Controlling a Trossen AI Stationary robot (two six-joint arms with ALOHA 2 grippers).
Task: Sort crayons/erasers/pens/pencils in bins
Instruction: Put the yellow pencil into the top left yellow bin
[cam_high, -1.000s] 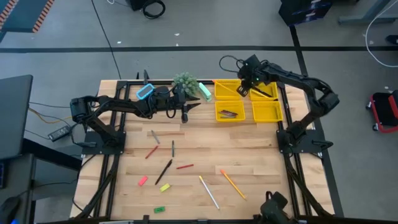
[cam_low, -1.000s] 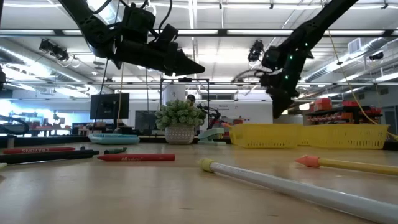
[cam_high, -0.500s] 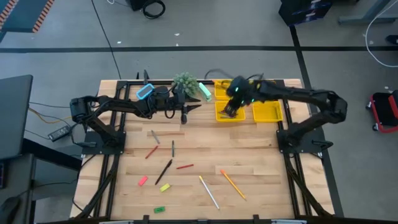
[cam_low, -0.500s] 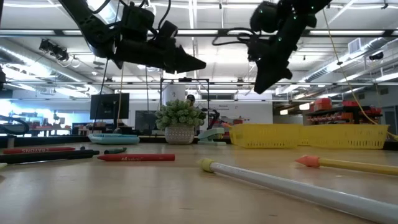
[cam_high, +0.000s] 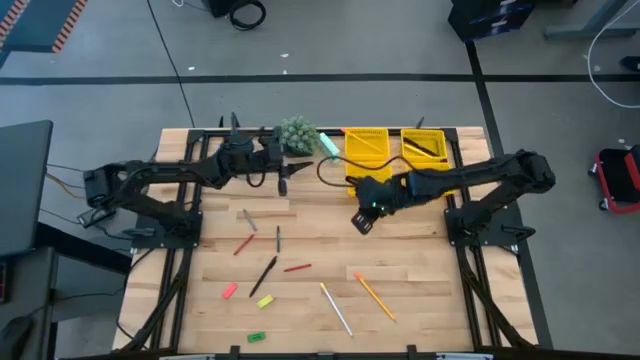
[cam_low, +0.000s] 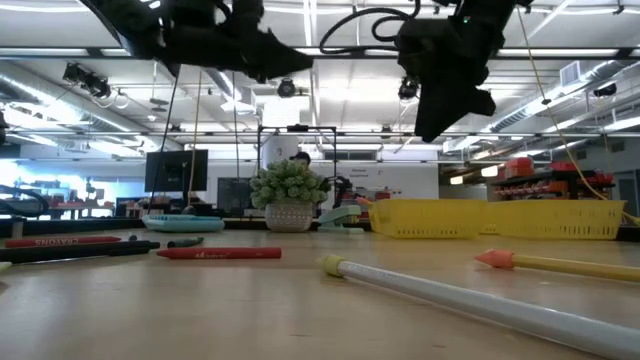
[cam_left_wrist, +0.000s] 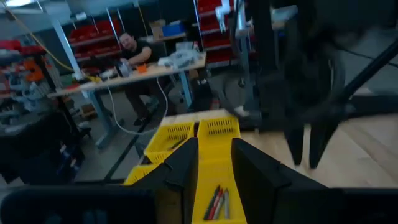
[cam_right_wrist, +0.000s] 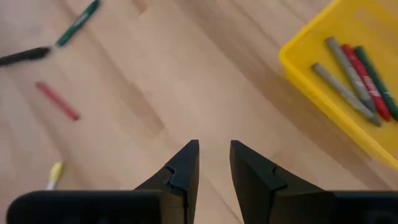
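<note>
Four yellow bins stand at the far right. The two far ones (cam_high: 367, 143) (cam_high: 425, 145) show whole. My right arm covers most of the two near ones (cam_high: 351, 181). My right gripper (cam_high: 360, 222) hangs open and empty over bare wood just in front of the near left bin (cam_right_wrist: 348, 93), which holds grey, red and green sticks. My left gripper (cam_high: 284, 172) is open and empty, high beside the plant (cam_high: 298, 132). Crayons (cam_high: 297, 268) (cam_high: 243, 244), pens (cam_high: 264, 275) (cam_high: 278, 238), pencils (cam_high: 336, 308) (cam_high: 374, 296) and erasers (cam_high: 229, 291) (cam_high: 265, 301) (cam_high: 256, 337) lie flat on the table.
A potted plant and a pale green object (cam_high: 330, 148) stand at the far edge, left of the bins. A grey stick (cam_high: 249, 220) lies mid-left. The loose stationery lies over the near half of the table, and bare wood lies between it and the bins. A person sits in the room beyond (cam_left_wrist: 127, 46).
My right gripper has swung from above the far bins toward the near edge and the table's left, and now hangs over the wood in front of the near left bin. My left gripper has risen and drawn back a little toward the far left.
</note>
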